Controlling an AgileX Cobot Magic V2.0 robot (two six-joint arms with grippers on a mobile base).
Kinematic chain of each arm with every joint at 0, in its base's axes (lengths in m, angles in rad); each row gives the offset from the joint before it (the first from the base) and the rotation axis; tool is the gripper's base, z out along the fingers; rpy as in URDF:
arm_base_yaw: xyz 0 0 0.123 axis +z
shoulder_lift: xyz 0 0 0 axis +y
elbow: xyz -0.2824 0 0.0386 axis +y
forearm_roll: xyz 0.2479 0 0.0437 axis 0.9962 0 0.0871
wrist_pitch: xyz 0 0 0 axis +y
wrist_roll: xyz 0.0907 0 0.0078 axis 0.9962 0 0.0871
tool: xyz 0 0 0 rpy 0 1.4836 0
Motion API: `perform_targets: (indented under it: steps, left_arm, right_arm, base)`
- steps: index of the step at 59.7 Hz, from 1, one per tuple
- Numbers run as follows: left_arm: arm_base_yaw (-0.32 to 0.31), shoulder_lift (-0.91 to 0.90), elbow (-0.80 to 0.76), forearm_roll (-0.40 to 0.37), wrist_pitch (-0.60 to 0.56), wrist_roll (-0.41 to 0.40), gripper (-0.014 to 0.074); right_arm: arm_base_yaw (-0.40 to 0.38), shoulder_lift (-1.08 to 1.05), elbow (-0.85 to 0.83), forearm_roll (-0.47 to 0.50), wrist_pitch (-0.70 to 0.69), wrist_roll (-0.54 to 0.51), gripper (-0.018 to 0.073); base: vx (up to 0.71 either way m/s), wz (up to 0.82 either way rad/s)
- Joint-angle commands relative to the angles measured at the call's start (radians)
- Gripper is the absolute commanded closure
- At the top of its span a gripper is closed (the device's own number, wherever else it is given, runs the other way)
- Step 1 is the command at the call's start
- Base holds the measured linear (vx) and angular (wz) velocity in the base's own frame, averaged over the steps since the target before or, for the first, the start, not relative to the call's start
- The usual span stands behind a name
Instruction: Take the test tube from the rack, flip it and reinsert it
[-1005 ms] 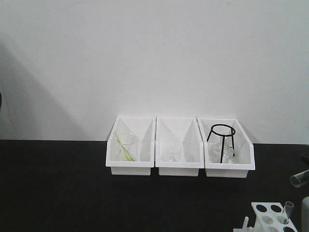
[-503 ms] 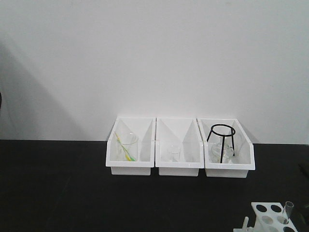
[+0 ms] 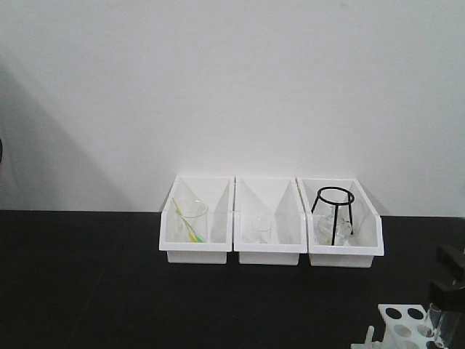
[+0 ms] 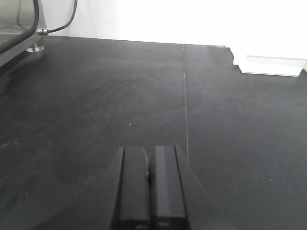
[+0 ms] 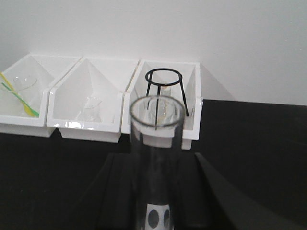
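Over the rack (image 3: 402, 320), right gripper (image 5: 158, 184) has turned into front view within the last second. Its fingers flank the upright test tube (image 5: 156, 143), rim up; can't tell if clamped. Reinsertion looks underway, seating unconfirmed. Left gripper (image 4: 151, 160) is clenched empty, idle over the table (image 4: 230, 124).
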Motion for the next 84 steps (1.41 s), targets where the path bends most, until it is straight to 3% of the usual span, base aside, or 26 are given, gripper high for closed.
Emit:
perform_targets:
  steps: [1, 21, 38, 56, 84]
  left_arm:
    - [-0.007, -0.013, 0.0, -0.003, -0.088, 0.0, 0.0603]
    - [-0.007, -0.013, 0.0, -0.003, -0.088, 0.0, 0.0603]
    - [-0.007, -0.013, 0.0, -0.003, -0.088, 0.0, 0.0603]
    - [-0.007, -0.013, 0.0, -0.003, -0.088, 0.0, 0.0603]
    - [-0.007, -0.013, 0.0, -0.003, -0.088, 0.0, 0.0603]
  right_arm:
    - [0.0, 0.021, -0.016, 0.0, -0.037, 0.002, 0.0425]
    - [-0.001, 0.066, 0.033, 0.01, -0.059, -0.108, 0.0425]
    - [-0.001, 0.066, 0.03, 0.15, -0.083, -0.114, 0.0425]
    - [-0.001, 0.065, -0.065, 0.153, -0.099, -0.182, 0.0425]
    - [-0.001, 0.065, -0.071, 0.153, -0.12, -0.184, 0.0425]
  base:
    - [0.0, 0.0]
    - [0.0, 0.0]
    - [0.0, 0.0]
    - [0.0, 0.0]
    - [0.0, 0.0]
